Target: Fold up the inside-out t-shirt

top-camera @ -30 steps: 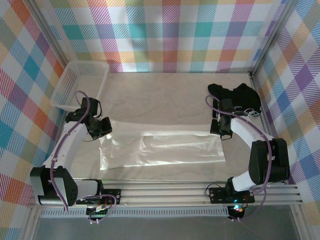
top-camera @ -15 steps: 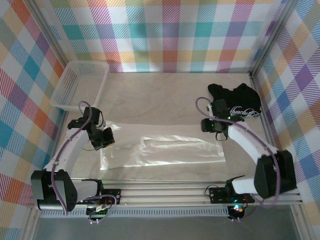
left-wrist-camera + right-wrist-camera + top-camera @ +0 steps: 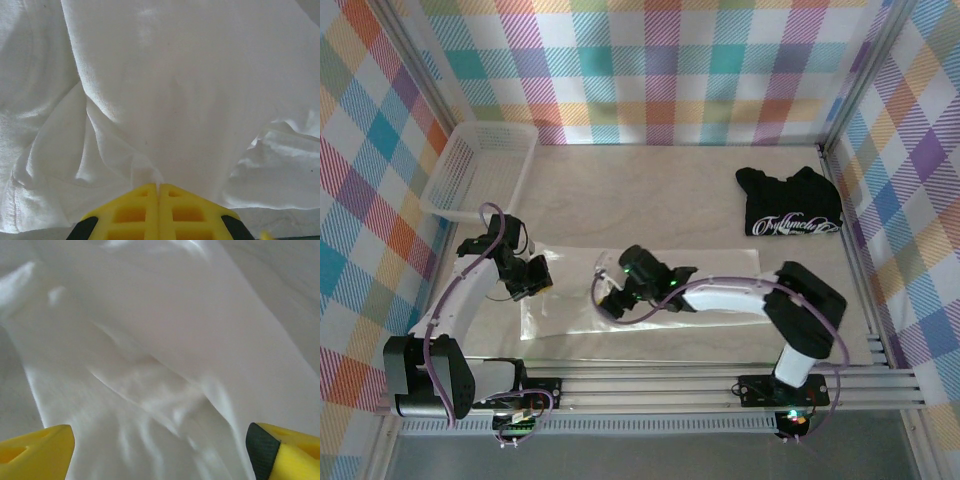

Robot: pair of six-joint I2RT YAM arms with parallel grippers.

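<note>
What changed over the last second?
The right hand swung left from the right end of the white t-shirt to above its left-centre, and opened. The left hand stayed shut on the shirt's left edge. The black t-shirt and the basket did not move.

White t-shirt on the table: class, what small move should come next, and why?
Probably bring the right gripper left and down to grip the shirt: its jaws stand open over the white t-shirt, holding nothing, while the left gripper is shut on a pinch of its fabric.
</note>
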